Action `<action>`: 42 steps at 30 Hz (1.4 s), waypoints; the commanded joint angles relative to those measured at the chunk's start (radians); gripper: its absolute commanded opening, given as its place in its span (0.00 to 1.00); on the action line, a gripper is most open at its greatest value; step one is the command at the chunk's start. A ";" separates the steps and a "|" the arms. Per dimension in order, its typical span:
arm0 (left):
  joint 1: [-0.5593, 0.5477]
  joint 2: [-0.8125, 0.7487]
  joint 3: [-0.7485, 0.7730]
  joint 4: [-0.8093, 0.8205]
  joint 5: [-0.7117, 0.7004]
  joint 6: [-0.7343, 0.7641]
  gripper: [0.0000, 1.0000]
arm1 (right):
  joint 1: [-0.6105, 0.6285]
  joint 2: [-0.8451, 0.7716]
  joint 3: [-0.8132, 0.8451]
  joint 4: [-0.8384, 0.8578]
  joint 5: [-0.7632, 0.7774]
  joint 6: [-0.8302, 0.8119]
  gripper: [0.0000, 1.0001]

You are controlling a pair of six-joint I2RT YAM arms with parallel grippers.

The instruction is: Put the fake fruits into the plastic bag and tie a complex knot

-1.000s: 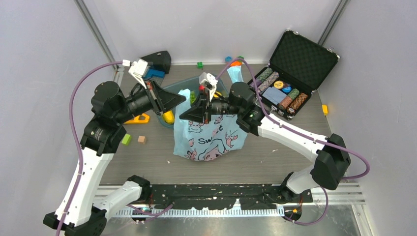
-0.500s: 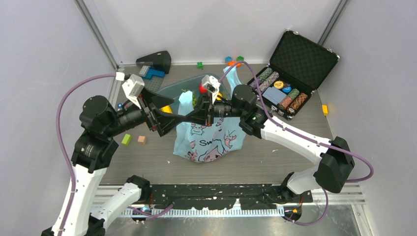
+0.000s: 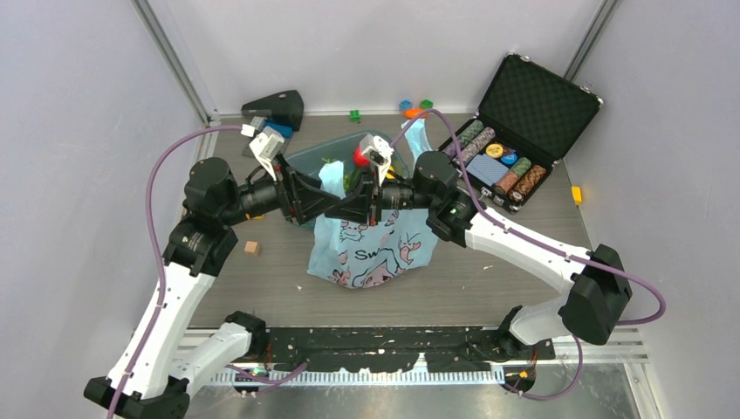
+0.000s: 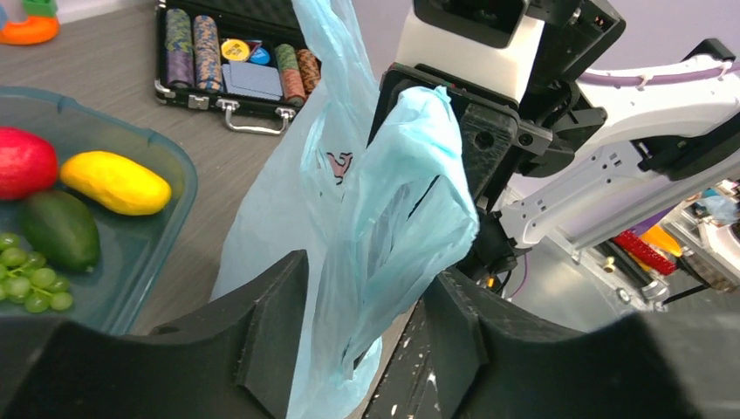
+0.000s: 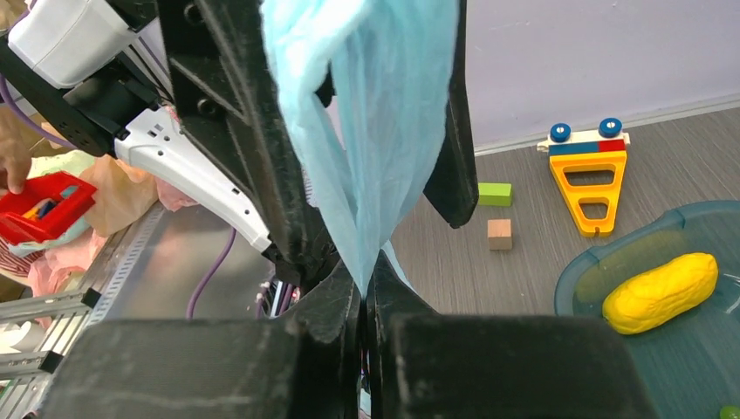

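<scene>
The light-blue plastic bag point(image 3: 371, 249) stands at the table's middle, one handle point(image 3: 330, 177) raised. My right gripper point(image 3: 349, 208) is shut on that handle's plastic, seen pinched in the right wrist view point(image 5: 365, 284). My left gripper point(image 3: 325, 202) is open, and its jaws stand on either side of the same bunched handle point(image 4: 393, 201) without gripping it. The fake fruits lie in the tub: a red one point(image 4: 22, 161), a yellow one point(image 4: 113, 182), a dark green one point(image 4: 59, 229) and green grapes point(image 4: 26, 279). No knot shows.
The clear blue-tinted tub point(image 3: 305, 157) stands just behind the bag. An open black case of poker chips point(image 3: 515, 131) is at the back right. Small toy blocks point(image 3: 251, 248) and a yellow toy point(image 5: 593, 179) lie at the left.
My left arm has come down toward the bag, and its open jaws now straddle the raised handle. My right gripper keeps its hold and has barely moved.
</scene>
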 commanded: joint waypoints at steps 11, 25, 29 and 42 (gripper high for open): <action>0.005 -0.008 -0.050 0.195 0.084 -0.076 0.00 | 0.001 -0.071 0.006 0.003 0.009 -0.017 0.37; 0.005 -0.018 -0.057 0.172 0.148 0.001 0.00 | -0.049 -0.173 0.199 -0.328 0.180 -0.077 0.95; 0.004 -0.018 -0.064 0.177 0.147 0.003 0.00 | -0.034 -0.140 0.265 -0.360 0.204 -0.044 0.88; 0.004 -0.011 -0.073 0.188 0.151 0.001 0.00 | 0.009 -0.076 0.313 -0.311 0.183 0.004 0.72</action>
